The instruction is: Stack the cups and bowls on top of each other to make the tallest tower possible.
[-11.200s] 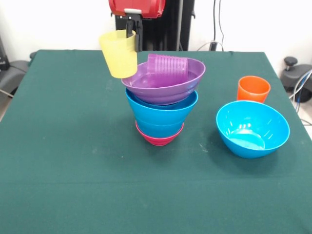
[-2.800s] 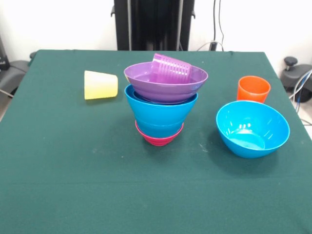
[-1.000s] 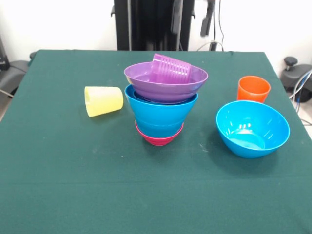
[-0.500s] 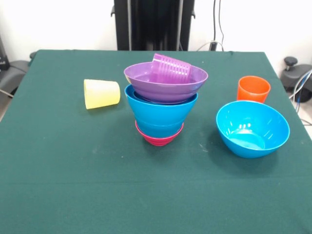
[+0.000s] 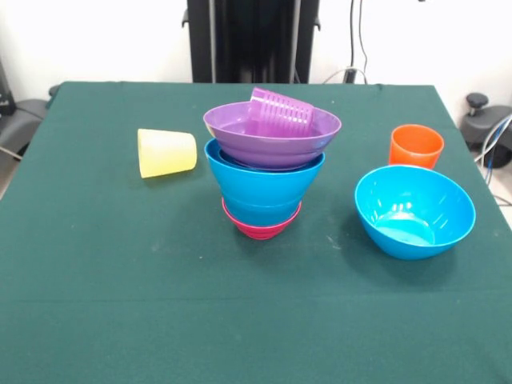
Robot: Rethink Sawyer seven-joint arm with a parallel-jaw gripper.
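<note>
Yellow cup (image 5: 166, 152) tipped on its side at left, near the tower (image 5: 270, 172) with purple cup (image 5: 278, 111) lying on top; loose blue bowl (image 5: 414, 210) and upright orange cup (image 5: 416, 146) well right. Probably light, stiff, slick plastic; best pinched across a rim wall. Gripper out of sight, state unknown.

The tower (image 5: 268, 172) stands mid-counter (image 5: 120, 304), with a cup (image 5: 279, 113) lying in its top bowl (image 5: 272, 136). Left lies a tipped cup (image 5: 166, 152). Right sits a bowl (image 5: 414, 210), an upright cup (image 5: 415, 146) behind it.
</note>
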